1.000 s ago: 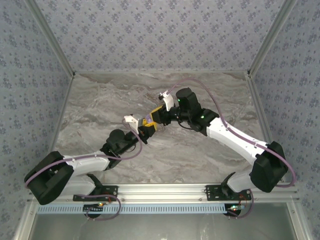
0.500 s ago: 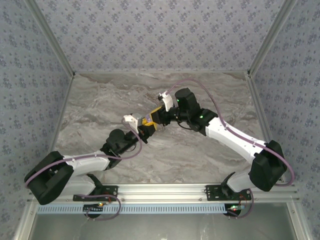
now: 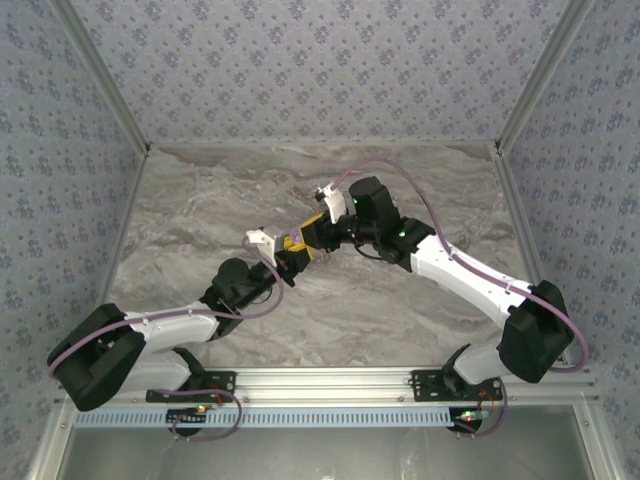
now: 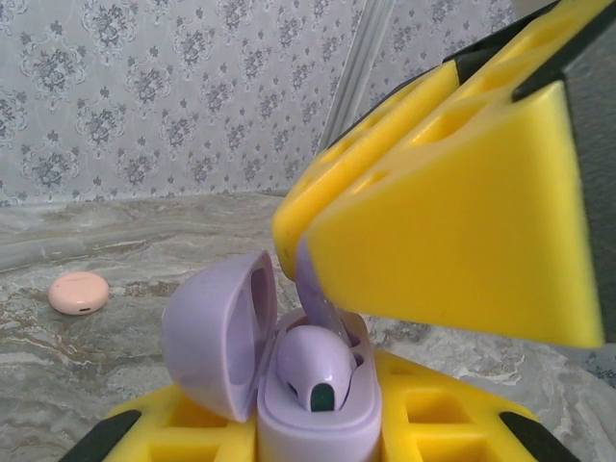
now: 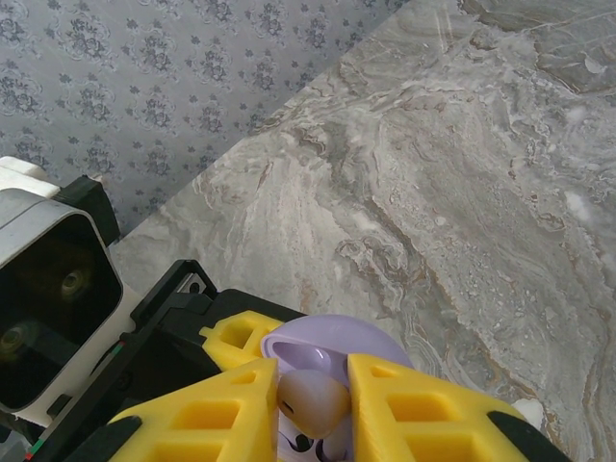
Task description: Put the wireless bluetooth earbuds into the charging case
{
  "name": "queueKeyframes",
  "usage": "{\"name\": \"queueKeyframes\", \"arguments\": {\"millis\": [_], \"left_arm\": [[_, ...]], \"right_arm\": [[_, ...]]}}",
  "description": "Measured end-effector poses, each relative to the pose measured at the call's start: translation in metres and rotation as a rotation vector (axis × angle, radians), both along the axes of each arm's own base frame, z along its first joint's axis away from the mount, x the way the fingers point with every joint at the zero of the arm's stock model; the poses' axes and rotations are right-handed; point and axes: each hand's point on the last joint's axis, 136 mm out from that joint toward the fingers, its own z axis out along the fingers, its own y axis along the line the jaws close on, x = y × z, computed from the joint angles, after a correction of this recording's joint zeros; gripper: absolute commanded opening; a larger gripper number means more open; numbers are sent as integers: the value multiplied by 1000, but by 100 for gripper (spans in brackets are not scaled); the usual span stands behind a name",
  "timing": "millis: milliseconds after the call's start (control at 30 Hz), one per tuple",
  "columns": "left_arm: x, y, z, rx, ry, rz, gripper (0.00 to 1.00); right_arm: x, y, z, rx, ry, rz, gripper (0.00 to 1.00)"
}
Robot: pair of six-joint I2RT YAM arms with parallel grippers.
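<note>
Nothing has shifted mid-surface: left gripper [image 3: 290, 258] clamps the open charging case [image 4: 313, 423], right gripper [image 3: 313, 236] still pinches an earbud [image 5: 310, 401] into it; seating looks unfinished.

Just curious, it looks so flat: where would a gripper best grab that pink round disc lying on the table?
By its rim, from straight above, one finger on each of two opposite sides. The pink round disc lies flat on the table, so only its edge offers anything to pinch; being round, any opposite pair should probably do.
</note>
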Motion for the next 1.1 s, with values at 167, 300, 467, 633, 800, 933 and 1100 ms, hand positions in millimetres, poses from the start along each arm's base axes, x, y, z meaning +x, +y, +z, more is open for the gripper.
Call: {"name": "queueKeyframes", "arguments": {"millis": [167,300,467,633,800,933,1100], "left_arm": [[0,1,4,-7,-7,3,24],[-1,2,5,-8,-8,3,24],[-1,2,3,1,0,3,24],[-2,3,6,-1,-6,3,24],[-2,3,5,5,-7,3,24],[-2,3,3,14,-4,3,24],[-2,2,1,28,-4,3,24]], "right_arm": [[-1,1,-1,-5,0,-2,29],[-1,1,-2,-8,0,-5,29],[0,0,-3,-14,0,-12,31],[-1,0,-2,-16,-1,-13,35],[-1,-2,-4,-24,4,-17,38],[-2,-3,-7,-35,13,-19,41],[-5,-2,-9,-44,18,-12,45]]}}
